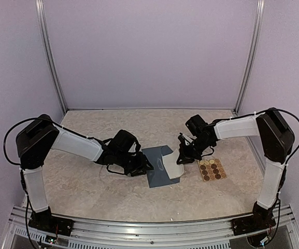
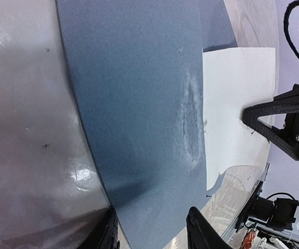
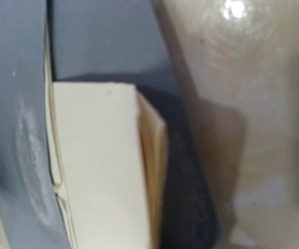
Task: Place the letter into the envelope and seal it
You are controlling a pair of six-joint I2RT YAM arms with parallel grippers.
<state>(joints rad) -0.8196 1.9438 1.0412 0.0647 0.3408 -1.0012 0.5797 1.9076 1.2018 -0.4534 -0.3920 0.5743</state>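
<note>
The slate-blue envelope (image 1: pixel 157 170) lies flat at the table's middle, and it fills the left wrist view (image 2: pixel 139 104). The white folded letter (image 1: pixel 173 164) leans on its right side, its near part slipped under the envelope's blue paper (image 3: pixel 14 129). My right gripper (image 1: pixel 183 154) is shut on the letter (image 3: pixel 102 166); one dark finger (image 3: pixel 185 197) shows beside the folded edge and the other is hidden behind the sheet. My left gripper (image 1: pixel 141 166) sits at the envelope's left edge, its fingers (image 2: pixel 201 231) apart with the blue paper between them.
A tan sheet of round brown stickers (image 1: pixel 212 169) lies just right of the letter, under the right arm. The marbled tabletop (image 1: pixel 87 181) is walled by lilac panels on three sides. The right gripper's black frame (image 2: pixel 289 124) shows beyond the letter in the left wrist view.
</note>
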